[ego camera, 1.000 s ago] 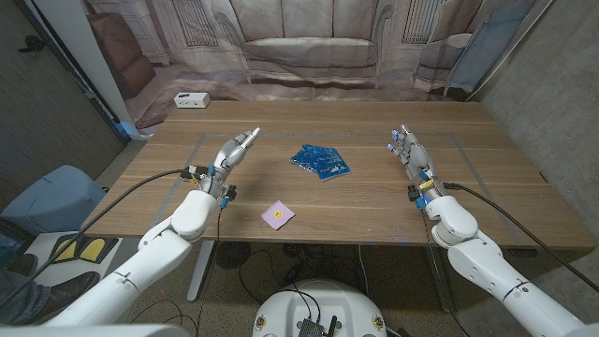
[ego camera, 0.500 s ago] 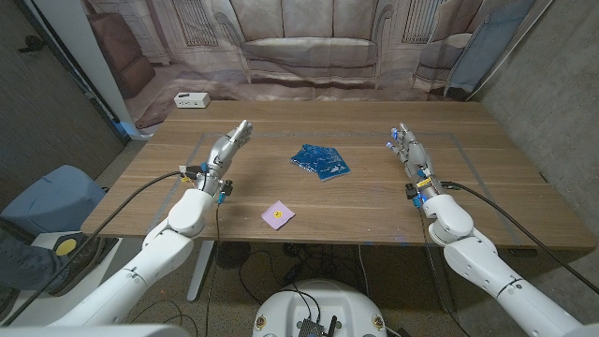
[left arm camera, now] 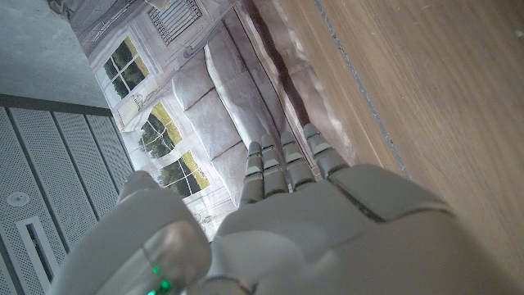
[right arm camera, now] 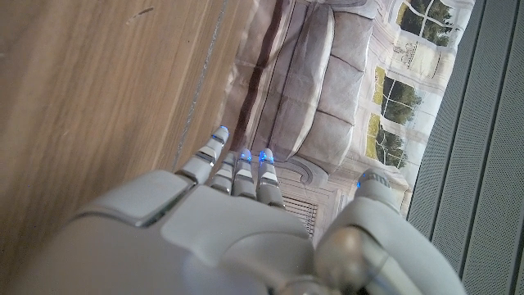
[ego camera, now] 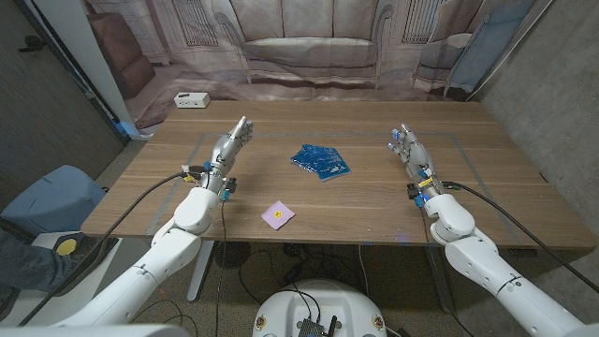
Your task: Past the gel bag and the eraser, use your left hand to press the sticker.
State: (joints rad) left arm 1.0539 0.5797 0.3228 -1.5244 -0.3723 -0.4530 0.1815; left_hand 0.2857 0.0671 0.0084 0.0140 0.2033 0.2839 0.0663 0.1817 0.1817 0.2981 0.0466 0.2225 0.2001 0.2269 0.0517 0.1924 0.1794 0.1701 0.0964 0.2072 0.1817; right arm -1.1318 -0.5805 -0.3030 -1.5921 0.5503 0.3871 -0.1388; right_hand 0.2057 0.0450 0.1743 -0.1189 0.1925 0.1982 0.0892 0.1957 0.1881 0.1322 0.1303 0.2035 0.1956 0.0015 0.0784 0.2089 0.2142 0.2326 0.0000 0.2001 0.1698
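Note:
A small pink sticker point(ego camera: 277, 214) with a yellow dot lies near the table's front edge, left of centre. The blue gel bag point(ego camera: 321, 160) lies flat at mid-table, beyond the sticker. My left hand point(ego camera: 229, 145) hovers over the table's left part, fingers straight and pointing away, holding nothing; it is left of the gel bag and farther back than the sticker. In the left wrist view the left hand point(left arm camera: 286, 221) shows its back with fingers together. My right hand point(ego camera: 412, 155) stands on the right side, fingers straight and empty, as the right hand point(right arm camera: 229, 221) in its wrist view confirms.
A small white block point(ego camera: 191, 99) sits by the table's far left corner. The wooden table point(ego camera: 374, 201) has bare wood around the sticker. A printed sofa backdrop point(ego camera: 309, 47) hangs behind the far edge. A blue chair point(ego camera: 51, 197) stands left of the table.
My left hand has drawn slightly left and back, its fingers swinging from pointing right to pointing more toward the far edge. The right hand has barely moved.

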